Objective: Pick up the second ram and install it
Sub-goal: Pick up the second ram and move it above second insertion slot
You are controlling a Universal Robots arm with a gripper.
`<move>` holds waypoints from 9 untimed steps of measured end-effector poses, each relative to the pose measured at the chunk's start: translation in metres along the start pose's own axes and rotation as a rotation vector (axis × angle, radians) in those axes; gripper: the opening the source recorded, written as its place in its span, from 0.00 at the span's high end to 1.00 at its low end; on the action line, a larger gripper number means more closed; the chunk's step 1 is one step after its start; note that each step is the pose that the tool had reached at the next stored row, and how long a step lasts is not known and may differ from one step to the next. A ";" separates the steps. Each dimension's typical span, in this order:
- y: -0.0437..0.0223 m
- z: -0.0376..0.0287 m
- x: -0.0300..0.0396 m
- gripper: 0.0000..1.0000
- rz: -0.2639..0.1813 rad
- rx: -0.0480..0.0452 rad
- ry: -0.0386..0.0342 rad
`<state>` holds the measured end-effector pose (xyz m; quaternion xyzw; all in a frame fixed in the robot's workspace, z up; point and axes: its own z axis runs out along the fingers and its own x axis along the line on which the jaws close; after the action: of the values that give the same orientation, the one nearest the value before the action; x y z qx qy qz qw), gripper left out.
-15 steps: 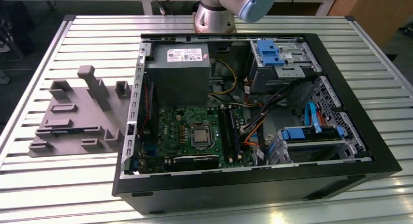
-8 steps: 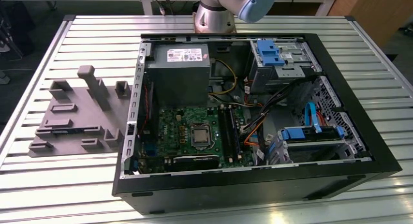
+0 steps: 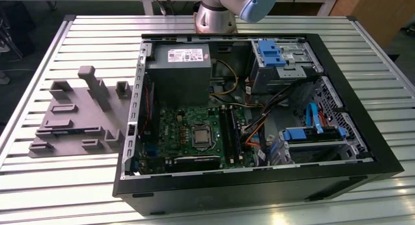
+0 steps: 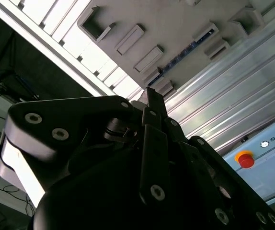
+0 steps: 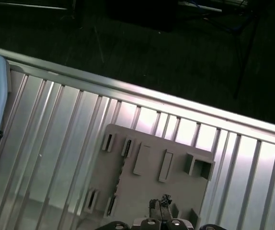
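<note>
The second ram (image 3: 71,131) is a thin dark blue-green stick lying on edge in a slot of the grey moulded tray (image 3: 77,101), at the exterior view's left. In the second wrist view the ram (image 4: 183,56) is a bluish strip in the tray (image 4: 176,24). My gripper (image 4: 153,98) hangs well above the tray, its black fingers together with nothing between them. In the first wrist view the gripper (image 5: 160,205) is over the tray's (image 5: 147,191) near edge. The black memory sockets (image 3: 231,132) lie on the green motherboard inside the open computer case (image 3: 259,186).
The arm's base (image 3: 217,13) stands behind the case. A light-blue pendant with a red button (image 4: 245,159) lies on the ribbed aluminium table (image 3: 97,35) beside the tray. The table's edge (image 5: 128,88) drops to a dark floor with cables. Drive cages and cables crowd the case's right side.
</note>
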<state>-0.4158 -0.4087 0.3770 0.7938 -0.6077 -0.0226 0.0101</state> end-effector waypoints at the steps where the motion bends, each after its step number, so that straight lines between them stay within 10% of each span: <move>1: 0.0001 0.0000 0.0000 0.89 -0.006 -0.0002 0.0003; 9: 0.0004 0.0000 -0.0001 0.89 -0.048 -0.0011 0.0020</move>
<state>-0.4161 -0.4087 0.3770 0.8081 -0.5885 -0.0224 0.0106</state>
